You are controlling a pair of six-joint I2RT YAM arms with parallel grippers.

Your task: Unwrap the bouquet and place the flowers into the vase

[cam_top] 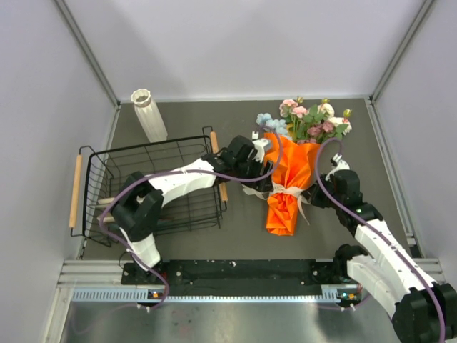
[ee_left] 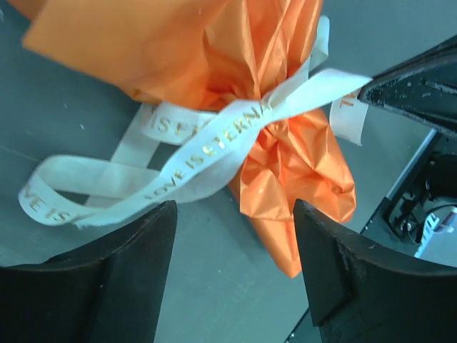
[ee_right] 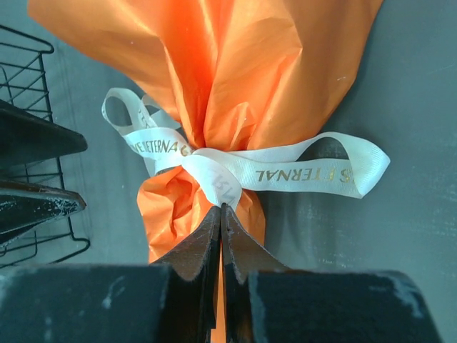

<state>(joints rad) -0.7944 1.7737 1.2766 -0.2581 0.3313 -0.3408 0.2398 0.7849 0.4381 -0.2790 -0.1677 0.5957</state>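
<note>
This is a robotics test cell in a lab, not a home. Plain pale panel walls [cam_top: 243, 43] framed by grey metal struts [cam_top: 86, 50] box in a dark grey matte worktop [cam_top: 214, 118] on three sides. Behind the left gripper [cam_top: 261, 148] and the right gripper [cam_top: 327, 177], the white-and-black robot arms [cam_top: 178, 182] are bolted to a slotted aluminium rail [cam_top: 235, 293], with purple cables [cam_top: 214, 175] looped along them. Left of the left gripper sits a black wire dish rack with wooden handles [cam_top: 93, 171].

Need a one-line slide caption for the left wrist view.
Left jaws open, facing the gold-lettered cream ribbon tied round the orange-wrapped bouquet on the dark table.
</note>
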